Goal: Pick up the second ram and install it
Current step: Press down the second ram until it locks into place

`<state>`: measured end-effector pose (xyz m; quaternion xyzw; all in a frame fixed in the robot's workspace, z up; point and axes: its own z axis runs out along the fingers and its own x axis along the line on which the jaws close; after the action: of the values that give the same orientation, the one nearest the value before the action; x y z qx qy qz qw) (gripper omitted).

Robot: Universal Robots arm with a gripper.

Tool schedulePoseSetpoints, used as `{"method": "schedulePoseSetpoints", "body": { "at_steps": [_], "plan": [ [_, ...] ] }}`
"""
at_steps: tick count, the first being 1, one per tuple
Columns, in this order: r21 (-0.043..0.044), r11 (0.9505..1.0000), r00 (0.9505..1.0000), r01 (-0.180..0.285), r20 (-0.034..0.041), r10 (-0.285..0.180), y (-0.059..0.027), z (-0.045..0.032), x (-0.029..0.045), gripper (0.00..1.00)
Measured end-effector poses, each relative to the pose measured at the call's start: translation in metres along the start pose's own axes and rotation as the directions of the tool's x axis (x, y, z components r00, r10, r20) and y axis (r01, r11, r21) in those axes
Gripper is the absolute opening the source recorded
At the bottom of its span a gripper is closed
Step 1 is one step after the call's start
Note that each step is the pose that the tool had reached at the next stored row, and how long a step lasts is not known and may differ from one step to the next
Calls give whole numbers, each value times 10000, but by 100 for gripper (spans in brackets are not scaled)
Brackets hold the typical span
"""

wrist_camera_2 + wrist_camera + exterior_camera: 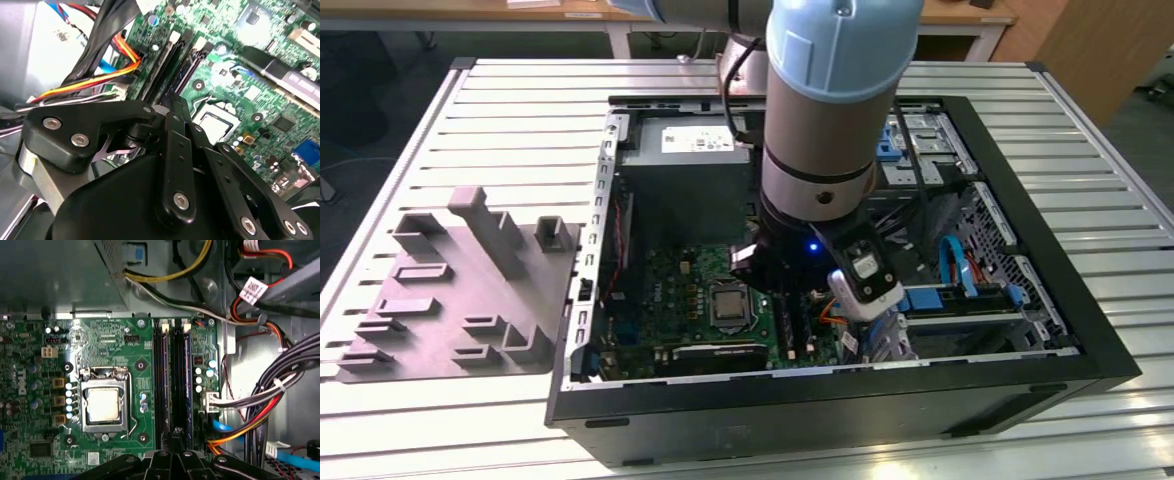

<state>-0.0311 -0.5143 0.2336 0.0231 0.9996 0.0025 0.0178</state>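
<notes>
case (1067, 330): green board (145, 340), cables | gripper (177, 437) over slots (161, 380) | fingers' state: closed | fixture plate (454, 290) on surface (520, 110)

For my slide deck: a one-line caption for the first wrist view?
Gripper poised over the memory slots of a green motherboard, beside the processor socket.

The arm (834, 110) hangs vertical, its gripper (172, 107) low (fingers seemingly drawn close together).
</notes>
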Motion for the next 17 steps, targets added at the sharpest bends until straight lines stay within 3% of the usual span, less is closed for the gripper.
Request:
{"method": "schedulePoseSetpoints", "body": {
  "at_steps": [4,17],
  "plan": [
    [1,10000,10000,-1,0,1,-94,16,-3,10],
    [2,10000,10000,0,0,0,-147,85,-3,10]
  ]
}}
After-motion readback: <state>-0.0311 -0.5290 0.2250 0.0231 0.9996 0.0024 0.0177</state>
